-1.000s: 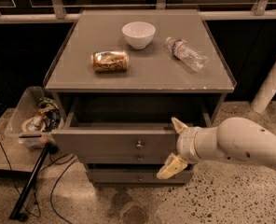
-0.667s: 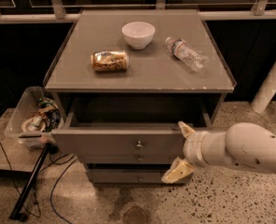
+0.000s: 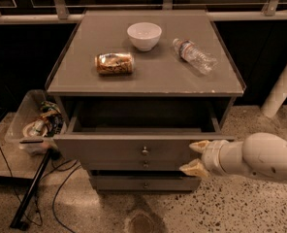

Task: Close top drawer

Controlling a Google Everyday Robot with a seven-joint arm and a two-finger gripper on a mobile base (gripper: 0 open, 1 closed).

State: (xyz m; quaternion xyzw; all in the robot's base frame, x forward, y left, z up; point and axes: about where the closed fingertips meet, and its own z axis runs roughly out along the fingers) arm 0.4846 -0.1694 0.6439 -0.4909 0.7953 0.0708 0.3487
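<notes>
The top drawer point(image 3: 109, 149) of the grey cabinet is pulled out, with a flat grey front and a small round metal knob point(image 3: 144, 151) at its centre. Its inside looks dark and empty. My gripper point(image 3: 196, 157) comes in from the right on a white arm. It is open, with its two tan fingertips point(image 3: 199, 146) spread one above the other, right at the right end of the drawer front. Whether they touch the panel I cannot tell.
On the cabinet top point(image 3: 148, 76) stand a white bowl point(image 3: 144, 35), a can on its side point(image 3: 114, 63) and a plastic bottle lying down point(image 3: 193, 55). Two lower drawers point(image 3: 144, 183) are shut. A clear bin of clutter point(image 3: 34, 123) and a black stand leg point(image 3: 32, 191) are at the left.
My gripper has moved a little to the right and down along the drawer front. The drawer stays pulled out by about the same amount.
</notes>
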